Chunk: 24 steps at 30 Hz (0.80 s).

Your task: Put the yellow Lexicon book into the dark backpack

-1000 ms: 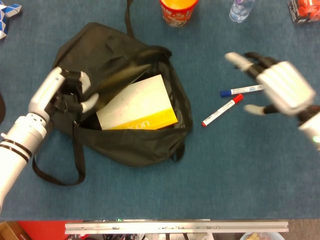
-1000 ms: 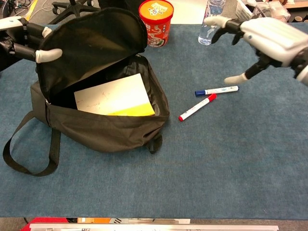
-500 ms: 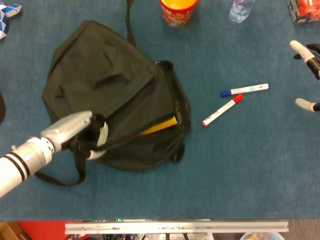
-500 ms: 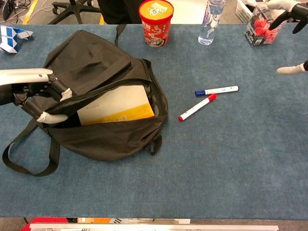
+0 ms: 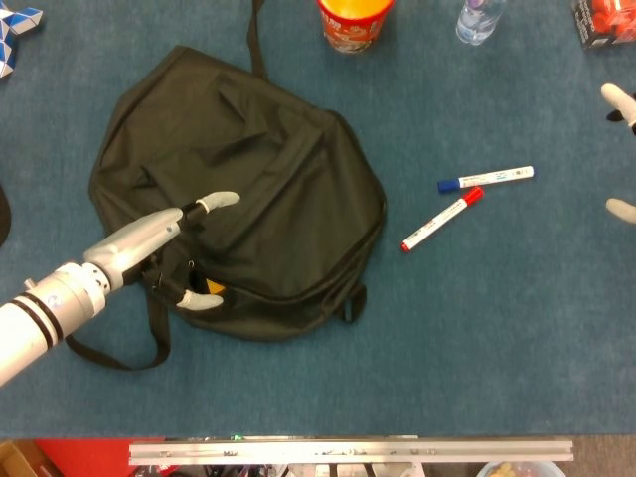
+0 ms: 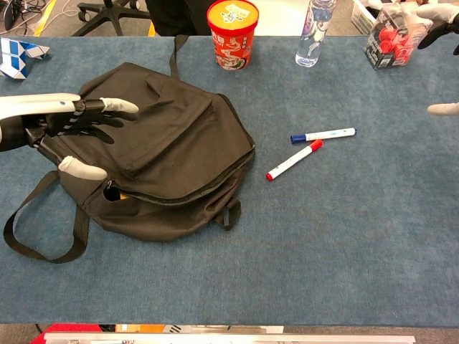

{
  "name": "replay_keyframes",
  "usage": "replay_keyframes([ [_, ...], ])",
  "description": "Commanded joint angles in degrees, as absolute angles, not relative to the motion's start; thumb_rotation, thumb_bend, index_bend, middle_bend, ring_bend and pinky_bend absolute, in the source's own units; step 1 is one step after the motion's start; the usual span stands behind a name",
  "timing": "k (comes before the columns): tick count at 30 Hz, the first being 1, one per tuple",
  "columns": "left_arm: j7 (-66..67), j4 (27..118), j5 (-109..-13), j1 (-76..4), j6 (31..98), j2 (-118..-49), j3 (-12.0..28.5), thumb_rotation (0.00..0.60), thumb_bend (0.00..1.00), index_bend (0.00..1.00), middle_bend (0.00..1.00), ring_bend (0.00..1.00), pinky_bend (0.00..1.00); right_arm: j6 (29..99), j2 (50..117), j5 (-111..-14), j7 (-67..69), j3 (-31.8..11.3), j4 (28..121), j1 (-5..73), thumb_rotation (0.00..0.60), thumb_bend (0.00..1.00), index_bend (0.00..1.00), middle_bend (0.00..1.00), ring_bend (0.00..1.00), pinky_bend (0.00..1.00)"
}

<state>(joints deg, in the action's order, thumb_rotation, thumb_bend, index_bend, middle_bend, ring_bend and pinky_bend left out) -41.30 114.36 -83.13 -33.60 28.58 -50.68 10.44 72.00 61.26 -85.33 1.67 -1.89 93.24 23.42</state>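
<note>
Judging handling: backpack [image 5: 248, 189]: soft, limp cloth; we'd take its flap edge.
Book [image 5: 215, 288]: stiff, inside; only a yellow corner shows.
Left hand [image 5: 159, 253]: fingers spread over bag, holding nothing.
Right hand [image 5: 621, 159]: mostly out of frame; we cannot tell.

backpack [image 5: 248, 189] left of centre on table [image 5: 477, 338], left hand [image 5: 159, 248] over its near-left part, two markers [image 5: 467, 199] to its right, side by side, cup [image 5: 355, 20] and bottle [image 5: 477, 18] behind, right hand [image 5: 621, 159] at far right edge
</note>
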Motion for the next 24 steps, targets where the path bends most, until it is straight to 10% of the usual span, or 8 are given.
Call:
replay_keyframes([
  [1,-40.05,112.89,-81.81,-33.12,33.06,-52.04,10.01,0.571,0.13,0.0,0.03,0.02,0.13,71.74,61.06,-85.13,1.68,-1.79,92.67,23.02,0.6,0.02,0.04,0.3,0.15,0.33],
  [24,-12.09,94.6,-79.72,-16.04,74.56,-61.86,5.37,0.6,0.21,0.25,0.2,0.16,0.26,77.76,53.78,-83.4,3.94,-0.07,94.42,13.46,0.6,0.27,0.48,0.49,0.35,0.49],
])
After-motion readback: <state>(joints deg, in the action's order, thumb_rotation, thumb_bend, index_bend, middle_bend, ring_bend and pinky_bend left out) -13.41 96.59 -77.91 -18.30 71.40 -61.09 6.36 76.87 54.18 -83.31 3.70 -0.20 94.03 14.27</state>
